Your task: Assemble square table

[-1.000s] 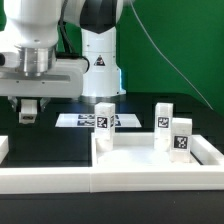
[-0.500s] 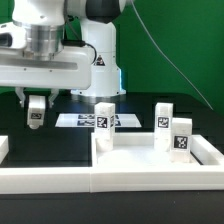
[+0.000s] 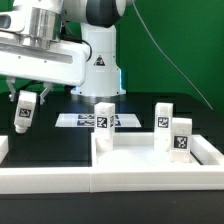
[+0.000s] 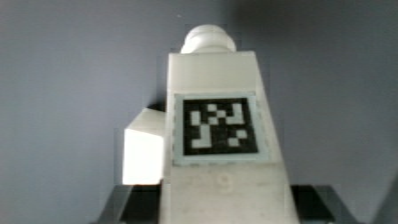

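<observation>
Held in the tool [image 3: 24, 108]: one small white plastic block leg [image 3: 24, 113] with black-and-white tag, lifted clear of the black counter [image 3: 60, 140], tilted, at the exterior view's left. In the wrist view, same leg [image 4: 221, 140] filled the frame lengthwise, tag facing camera, narrow peg at its far end; jaws pinching its near end, fingers mostly out of frame.

Three more white tagged legs [image 3: 104, 124] [image 3: 163, 122] [image 3: 180, 137] stood upright on the white square top toward the exterior view's right, inside the long white rail [image 3: 110, 168]. Flat marker board [image 3: 80, 120] lay behind them. Square tray-like top made out in the exterior view.

Risks judged: tilted leg, gripped near one end only, could pivot or slip under any jolt. Could arrive skewed at its socket and jam. Low sweep toward the right could topple the standing legs. Top's whereabouts seen, but alignment uncertain.
</observation>
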